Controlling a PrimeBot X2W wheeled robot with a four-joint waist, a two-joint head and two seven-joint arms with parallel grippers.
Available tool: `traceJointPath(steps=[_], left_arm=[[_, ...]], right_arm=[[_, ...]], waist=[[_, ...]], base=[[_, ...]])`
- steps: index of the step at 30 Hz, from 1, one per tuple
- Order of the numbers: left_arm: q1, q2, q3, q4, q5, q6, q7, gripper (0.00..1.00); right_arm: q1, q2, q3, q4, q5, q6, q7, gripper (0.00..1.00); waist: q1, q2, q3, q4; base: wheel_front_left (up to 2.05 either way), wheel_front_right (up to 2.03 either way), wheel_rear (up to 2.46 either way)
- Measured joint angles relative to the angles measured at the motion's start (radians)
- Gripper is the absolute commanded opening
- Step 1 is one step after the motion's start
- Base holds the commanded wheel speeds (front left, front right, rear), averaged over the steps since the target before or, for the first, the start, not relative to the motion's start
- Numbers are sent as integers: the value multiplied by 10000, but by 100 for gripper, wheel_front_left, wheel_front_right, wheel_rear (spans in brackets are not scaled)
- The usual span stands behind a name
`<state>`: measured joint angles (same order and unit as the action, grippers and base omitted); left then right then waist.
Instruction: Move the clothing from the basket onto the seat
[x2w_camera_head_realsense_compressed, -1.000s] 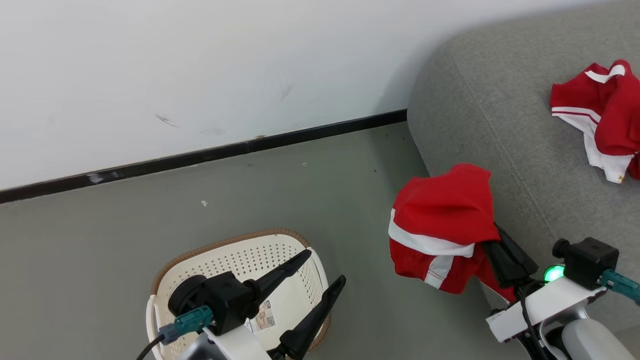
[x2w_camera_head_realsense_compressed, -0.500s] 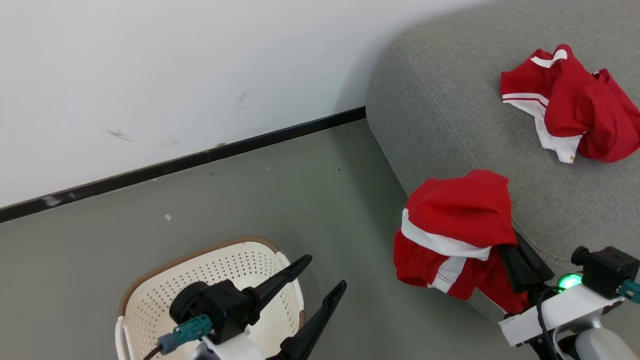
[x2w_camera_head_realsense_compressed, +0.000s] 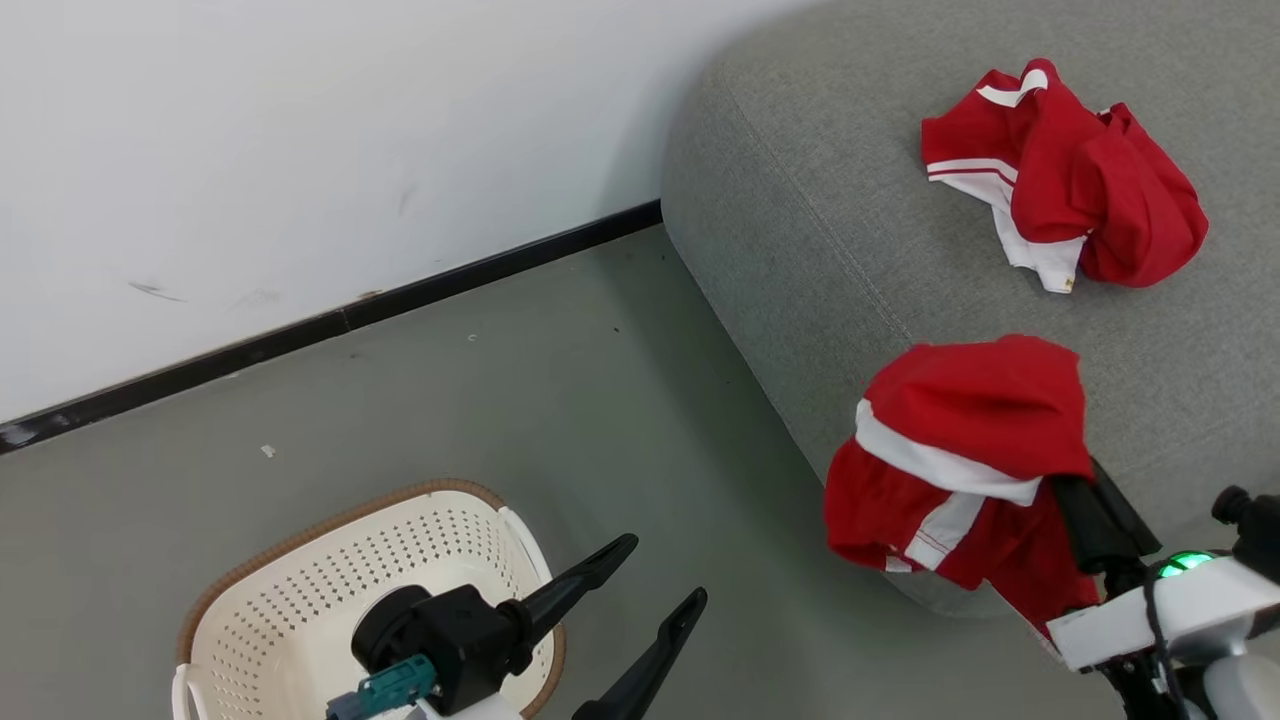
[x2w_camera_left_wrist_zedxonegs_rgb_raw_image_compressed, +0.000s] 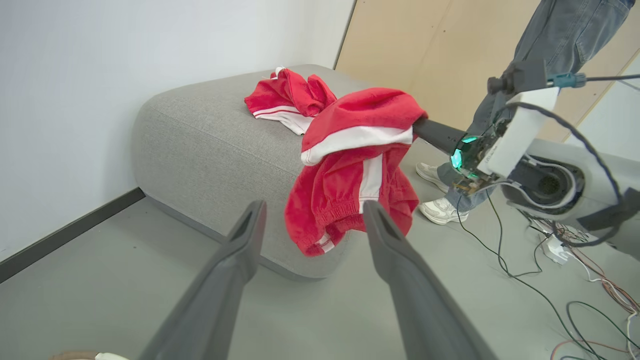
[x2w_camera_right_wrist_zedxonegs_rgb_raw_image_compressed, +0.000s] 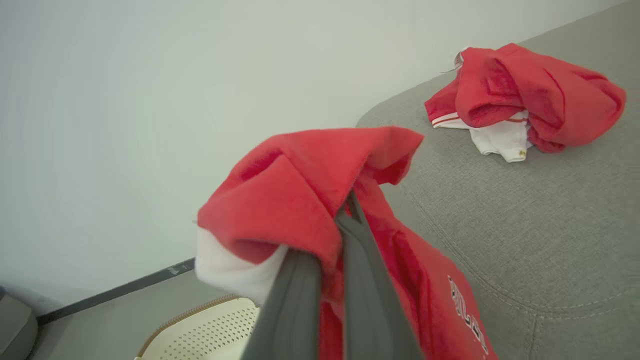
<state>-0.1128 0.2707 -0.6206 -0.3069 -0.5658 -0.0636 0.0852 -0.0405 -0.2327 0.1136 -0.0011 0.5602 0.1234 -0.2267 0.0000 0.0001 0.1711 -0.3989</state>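
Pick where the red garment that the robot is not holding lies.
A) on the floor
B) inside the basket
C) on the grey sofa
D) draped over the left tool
C: the loose red garment lies crumpled on top of the grey sofa, apart from the held garment hanging from the shut right tool.

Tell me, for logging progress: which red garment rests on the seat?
The crumpled garment far back on the seat; the other garment hangs clamped in the right hand.
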Motion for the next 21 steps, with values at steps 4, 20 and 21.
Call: traceJointPath(steps=[4,20,21], left_arm=[[19,17,-40,-63,86,59,2,100],[16,-88,-144,-543,485,230,13,100],[16,-82,-148,-554,487,265,13,100]], right_arm=[[-204,-157,-635,81,514,0,178,0],[-3017,-529,-3005,1216,2201,0,1847,0],[-3269,-564,-3243,1381,2299,0,1973,0]], waist=[[0,0,159,-108],[0,0,575,376],[0,0,611,422]], base=[[0,0,0],[0,0,0],[0,0,0]])
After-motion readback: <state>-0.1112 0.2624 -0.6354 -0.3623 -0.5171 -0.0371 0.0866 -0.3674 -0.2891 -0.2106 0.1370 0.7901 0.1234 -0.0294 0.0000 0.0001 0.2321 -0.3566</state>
